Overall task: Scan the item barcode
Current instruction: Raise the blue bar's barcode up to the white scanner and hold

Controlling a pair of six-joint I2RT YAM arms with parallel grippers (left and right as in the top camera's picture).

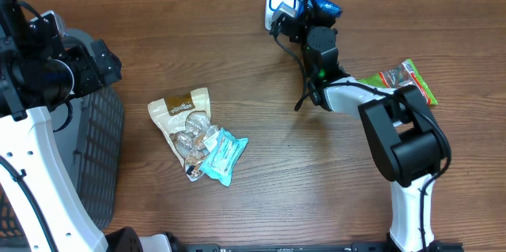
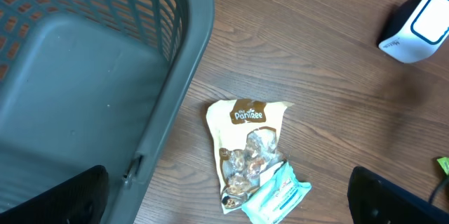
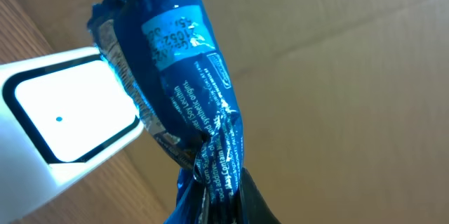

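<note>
Blue packet (image 3: pixel 175 76) is being pinched around its middle by the right gripper (image 3: pixel 223 199), jaws pressed together on it, and is being held just in front of the white scanner (image 3: pixel 63 122) window. L gripper (image 1: pixel 101 61) is being held spread wide, w/ nothing in it, above the grey basket (image 2: pixel 168 76) edge.

Right pincer (image 1: pixel 300 11) pinched tight, arm outstretched; left pincer (image 2: pixel 226 196) spread wide.
</note>
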